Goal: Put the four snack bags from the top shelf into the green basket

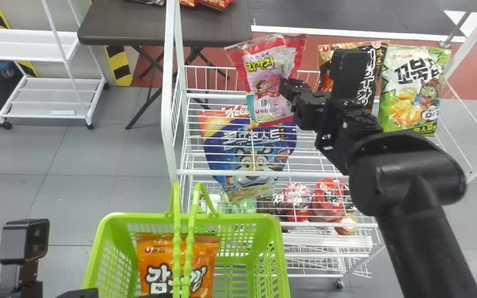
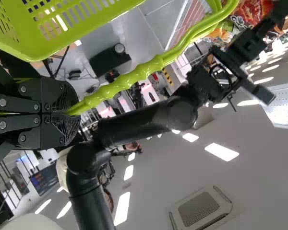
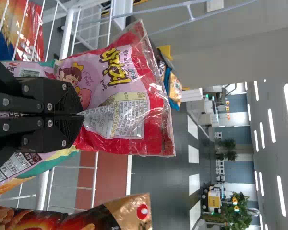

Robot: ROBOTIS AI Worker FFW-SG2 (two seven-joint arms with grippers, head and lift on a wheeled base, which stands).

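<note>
Basket (image 1: 139, 216) cropped; left gripper (image 1: 156, 295) clamps handle (image 1: 177, 240), right gripper (image 1: 286, 90) pinches partly covered pink bag (image 1: 262, 68).

The head view looked forward and down from the robot's head, over the green basket (image 1: 281, 248) and the white rack (image 1: 167, 82). The left wrist view was on its side, very near the basket's handles (image 2: 139, 74), and looked past them at the right arm (image 1: 425, 231) and the ceiling lights (image 2: 222, 152). The right wrist view, also on its side, looked close up at the pink bag (image 3: 156, 120) and far over the floor (image 3: 175, 177). The head view shared the basket and arm with the left one, the bag and rack with the right one
</note>
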